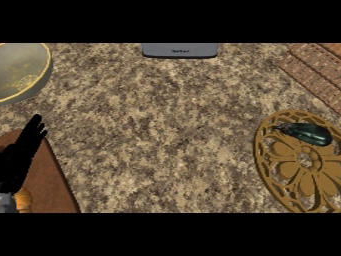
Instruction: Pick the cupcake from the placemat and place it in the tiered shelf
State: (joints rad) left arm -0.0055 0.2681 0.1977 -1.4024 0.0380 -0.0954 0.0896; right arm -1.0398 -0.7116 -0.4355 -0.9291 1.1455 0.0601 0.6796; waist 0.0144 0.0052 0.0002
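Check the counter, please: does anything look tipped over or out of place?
Nothing looks spilled or broken. One thing is a little odd: the dark green item lies near the far edge of the round golden mat, not at its middle. What it is, I cannot tell.

bowl upper left, flat device top centre, slatted shelf upper right. lower right: small item on a round mat. lower left: left hand over a placemat.

Speckled brown counter, gold flower-cut placemat, dark green item, black left hand
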